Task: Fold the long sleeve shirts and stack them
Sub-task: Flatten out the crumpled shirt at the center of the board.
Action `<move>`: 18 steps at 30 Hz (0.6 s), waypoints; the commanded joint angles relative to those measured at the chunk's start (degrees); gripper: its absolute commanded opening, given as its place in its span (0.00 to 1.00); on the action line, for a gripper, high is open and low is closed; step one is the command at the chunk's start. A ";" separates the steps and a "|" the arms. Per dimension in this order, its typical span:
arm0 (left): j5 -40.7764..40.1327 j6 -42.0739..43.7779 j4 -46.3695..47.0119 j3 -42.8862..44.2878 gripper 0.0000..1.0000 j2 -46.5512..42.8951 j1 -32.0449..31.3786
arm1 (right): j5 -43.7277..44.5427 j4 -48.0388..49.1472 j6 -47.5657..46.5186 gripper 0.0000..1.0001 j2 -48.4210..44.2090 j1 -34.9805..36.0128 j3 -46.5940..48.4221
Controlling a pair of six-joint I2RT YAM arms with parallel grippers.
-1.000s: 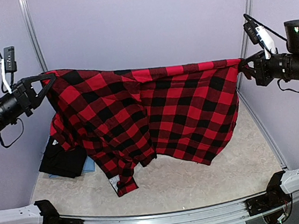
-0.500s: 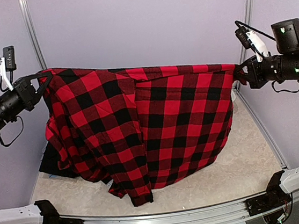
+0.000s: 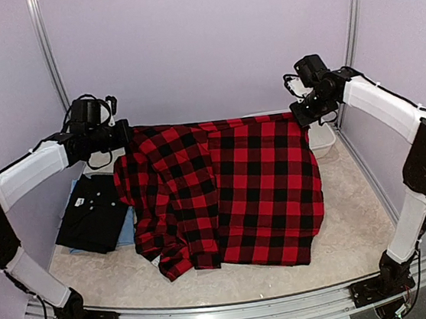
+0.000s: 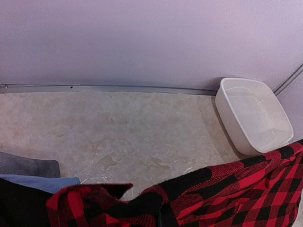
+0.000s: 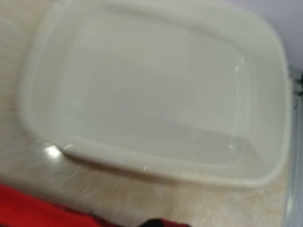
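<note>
Pale lilac walls closed in the mottled beige worktop [image 3: 352,228] in the overhead view. The flannel shirt [image 3: 232,196] still hung from the raised hands, with only its lower part reaching the worktop. Its far edge was pulled taut between the left hand [image 3: 121,133] and the right hand [image 3: 300,115], each clamped shut on a top corner. A second earlier the shirt had hung high like a curtain, with both arms swung wide toward the side walls. Since then the arms had reached in and down toward the back, so the lower part met the surface. One sleeve stayed bunched at the front left. I judged the laying-out nearly finished and the folding not yet begun. The black shirt [image 3: 92,212] sat just left of the flannel on a light blue shirt [image 3: 127,232], where it had been before.

From the left wrist, the flannel shirt [image 4: 227,194] crossed the bottom edge. Beyond it were bare worktop [image 4: 118,127] and the white basin [image 4: 253,113], and a grey shirt [image 4: 28,166] showed at the left. The fingers themselves did not show.

From the right wrist, blurred, the basin [image 5: 156,94] filled the view, and a strip of red cloth [image 5: 28,208] lay at the bottom.
</note>
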 commanded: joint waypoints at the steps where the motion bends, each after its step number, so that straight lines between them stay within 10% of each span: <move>1: -0.54 -2.08 8.01 5.32 0.00 10.67 2.81 | 7.12 3.76 -1.82 0.00 9.11 -4.13 6.36; 18: 1.39 -3.23 13.04 15.54 0.02 29.93 3.19 | 9.59 5.03 -6.50 0.00 24.20 -5.10 17.91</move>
